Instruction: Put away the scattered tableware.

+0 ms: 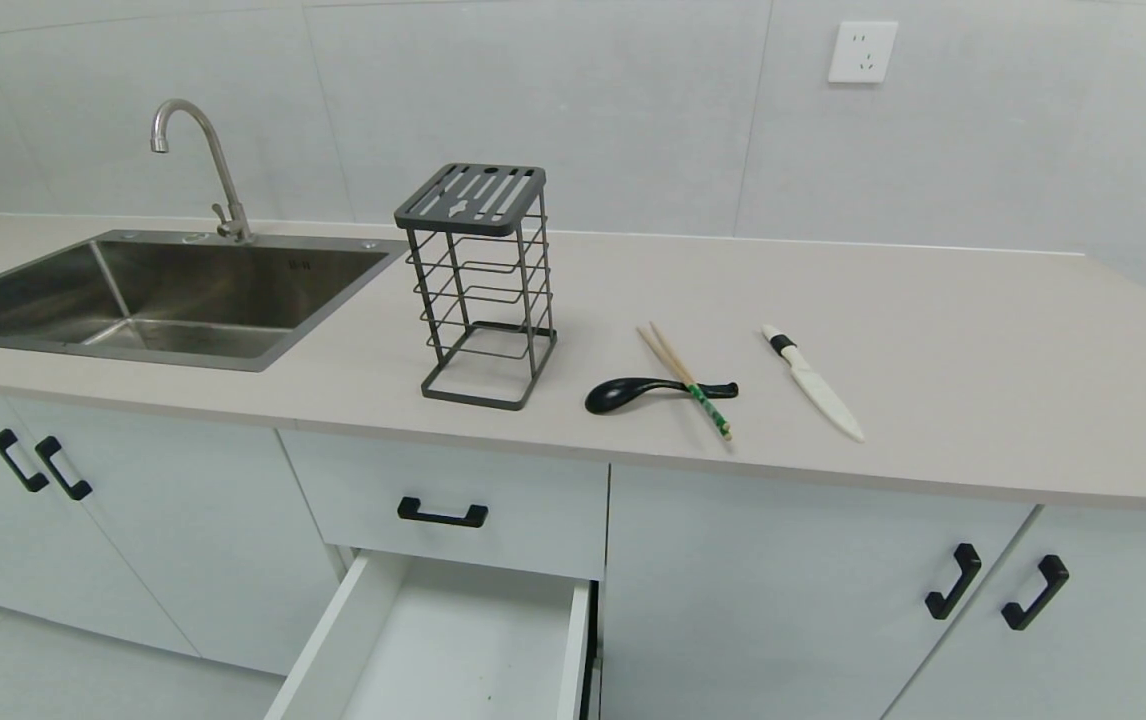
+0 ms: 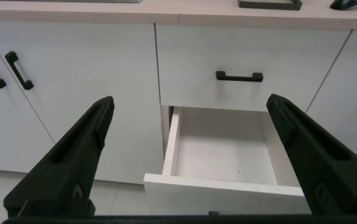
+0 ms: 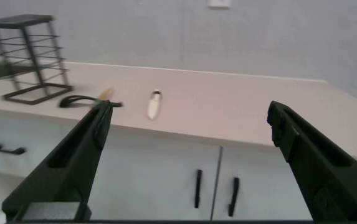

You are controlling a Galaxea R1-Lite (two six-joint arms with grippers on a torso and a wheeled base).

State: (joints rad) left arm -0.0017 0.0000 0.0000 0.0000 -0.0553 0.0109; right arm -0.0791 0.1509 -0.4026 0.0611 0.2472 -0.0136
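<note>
Nearest thing, at 6 o'clock in the head view, is a white drawer (image 1: 453,650) pulled out, with nothing in it that I can see. The left gripper (image 2: 190,102) hangs in front of it, jaws spread wide, holding nothing. The right gripper (image 3: 190,107) is just as wide apart and bare, looking at the counter (image 1: 983,350) from low down. Up top there's a black spoon (image 1: 623,392) with a pair of chopsticks (image 1: 685,378) lying across its handle, and a white knife (image 1: 813,385) apart at their 3 o'clock. The wire rack (image 1: 481,285) stands at the spoon's 10 o'clock, with the sink (image 1: 233,280) further off at the rack's 9. My read is that no piece has been put away and the first pick is up next. I'd guess the right arm has to rise to the counter and take the chopsticks first, since they sit on top of the spoon. Rack or drawer as the destination, can't tell.
</note>
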